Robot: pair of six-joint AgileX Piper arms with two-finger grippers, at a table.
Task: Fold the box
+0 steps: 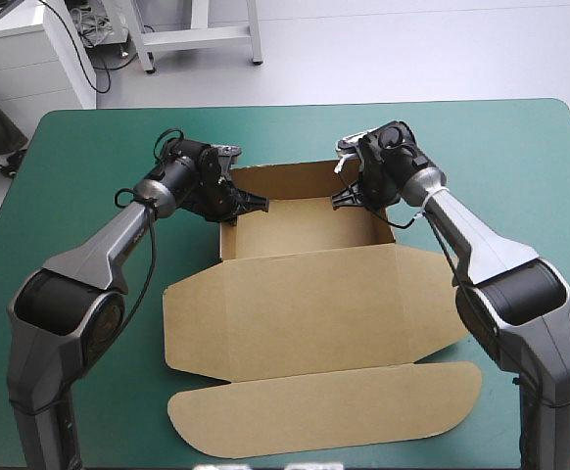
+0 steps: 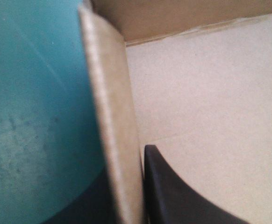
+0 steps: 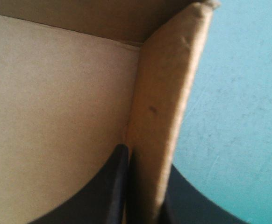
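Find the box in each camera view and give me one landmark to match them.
High view: the box lies central on the teal-green cover, its tray end between the left gripper and right gripper.
Left wrist view: one side wall stands between that gripper's fingers, cover outside.
Right wrist view: the opposite side wall, likewise pinched.
Shared landmark: the tray's back wall, ahead of both grippers.
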